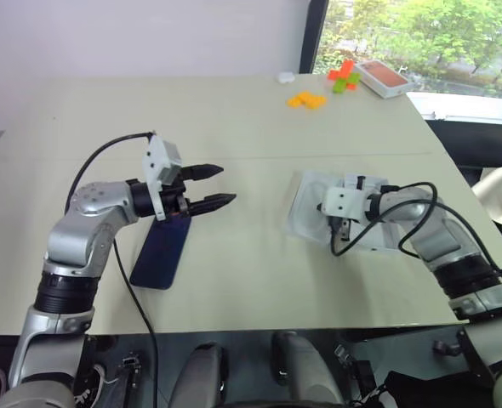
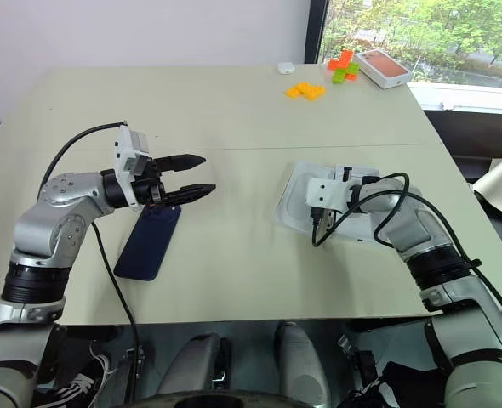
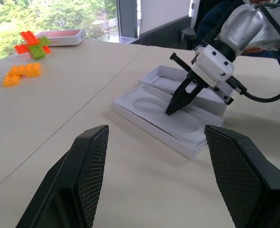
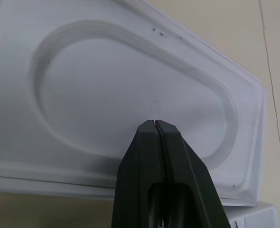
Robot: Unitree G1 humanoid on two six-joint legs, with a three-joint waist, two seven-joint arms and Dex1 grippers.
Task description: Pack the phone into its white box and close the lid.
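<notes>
The phone [image 1: 162, 252] lies flat on the table [image 2: 234, 119] beneath the left gripper [image 1: 217, 187], well apart from the empty white box [image 3: 154, 114], whose lid [image 3: 166, 81] lies just beside it. The right gripper [image 3: 175, 105], clenched on nothing, slants tip-down into the tray's recess, so pressing or dragging could skid the light tray or tip it. The left gripper hovers level over the phone with jaws spread and nothing held.
</notes>
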